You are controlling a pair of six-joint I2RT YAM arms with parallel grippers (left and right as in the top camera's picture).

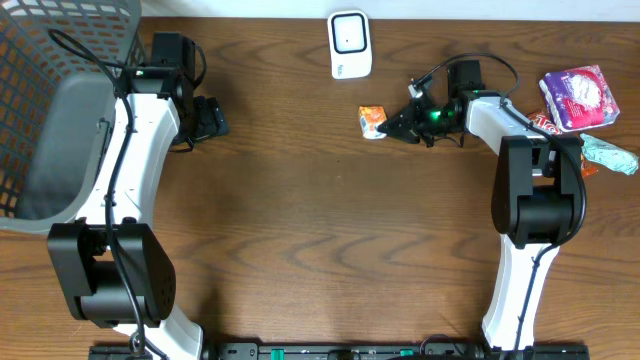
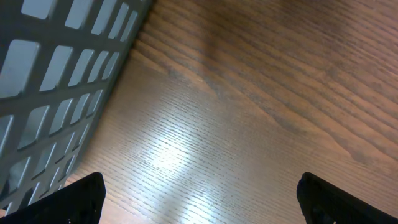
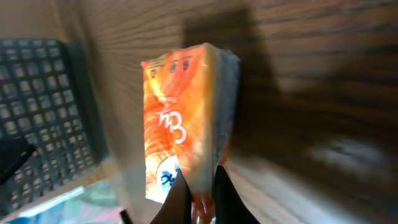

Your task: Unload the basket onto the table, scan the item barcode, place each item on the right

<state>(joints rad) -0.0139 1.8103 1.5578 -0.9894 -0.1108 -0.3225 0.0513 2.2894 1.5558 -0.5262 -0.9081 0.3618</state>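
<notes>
The table [image 1: 320, 230] is brown wood, smooth, with a clear grain and a soft sheen that catches pale light. The grey lattice basket [image 1: 60, 40] is matt plastic. The orange snack packet [image 3: 180, 124] is thin, glossy, creased film. The barcode scanner [image 1: 350, 44] has a smooth white plastic shell. The pink packet [image 1: 578, 95] is shiny wrap. The left arm [image 1: 140, 150] and right arm [image 1: 520, 290] have smooth white shells and matt black joints

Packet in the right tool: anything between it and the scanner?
Nothing visible. The right tool is shut on the packet, and only bare table lies between it and the scanner. The left tool is open beside the basket, well off that path.
</notes>
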